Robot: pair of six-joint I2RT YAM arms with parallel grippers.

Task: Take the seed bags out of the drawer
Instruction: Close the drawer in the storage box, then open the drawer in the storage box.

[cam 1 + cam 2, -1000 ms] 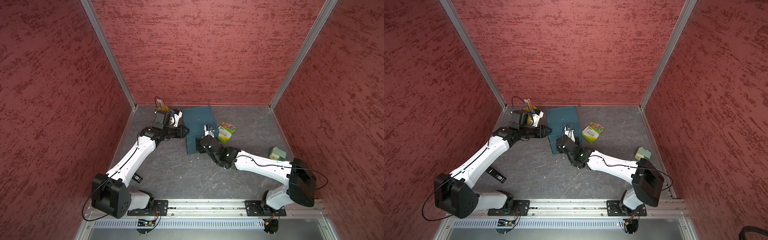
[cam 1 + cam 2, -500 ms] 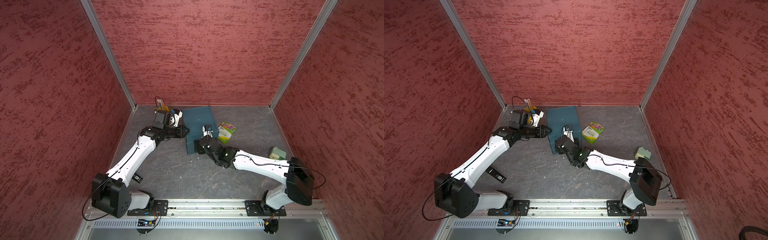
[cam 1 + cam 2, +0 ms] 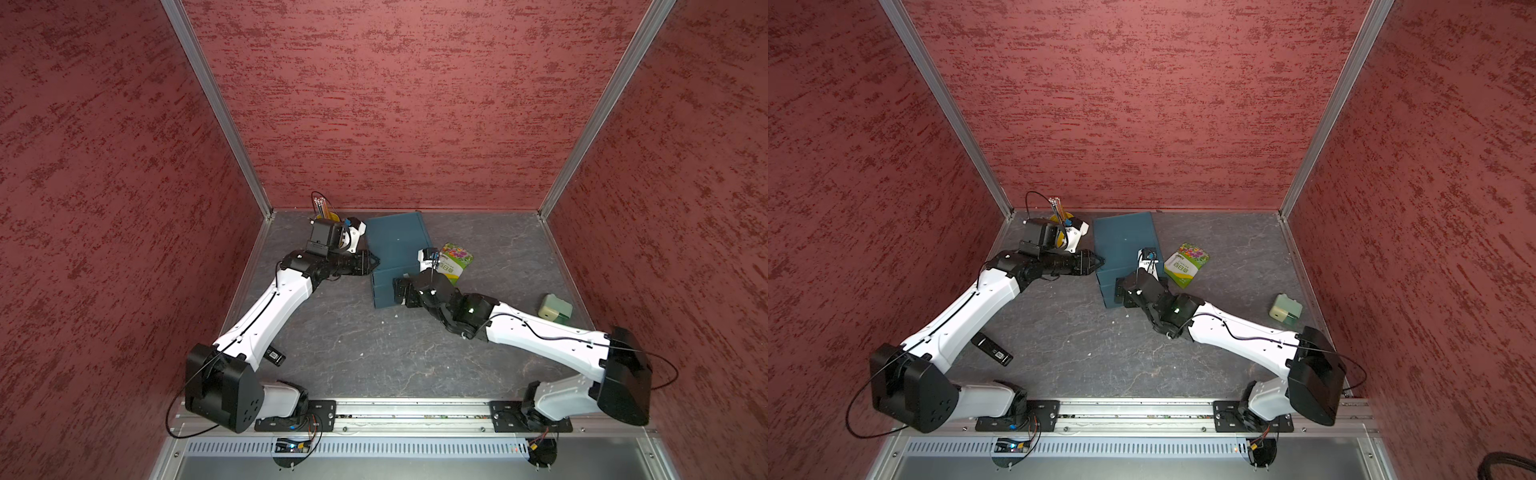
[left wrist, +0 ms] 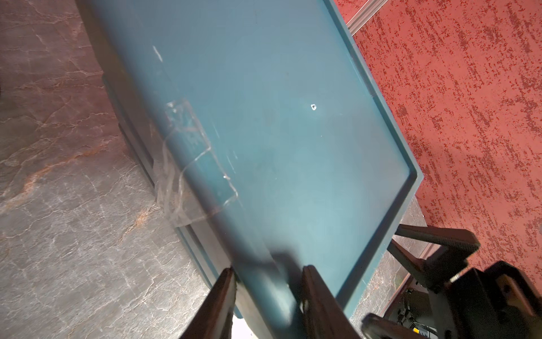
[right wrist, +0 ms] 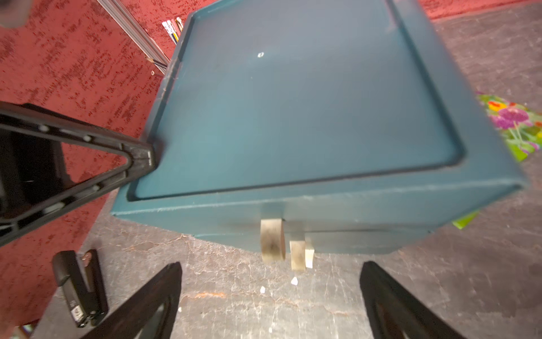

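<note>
The edge of the drawer box (image 3: 397, 245) is clamped by the left claw (image 3: 374, 262); the right claw (image 5: 269, 265) is held wide apart before its pull tabs (image 5: 272, 240). A flower-printed seed bag (image 3: 1187, 258) is laid on the worktop (image 3: 353, 332) just beside the box.

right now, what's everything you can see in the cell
drawer unit: one, teal, back centre of the table
seed bag: one, green-white with flower print, flat, right of the drawer unit
pale green block: one, by the right wall
pencil cup: one, yellow, back left corner
stapler: one, black, beside the left arm
table: one, dark grey marbled
walls: three, red
left gripper: black, shut on the drawer unit's left edge
right gripper: black, open, at the drawer unit's front
</note>
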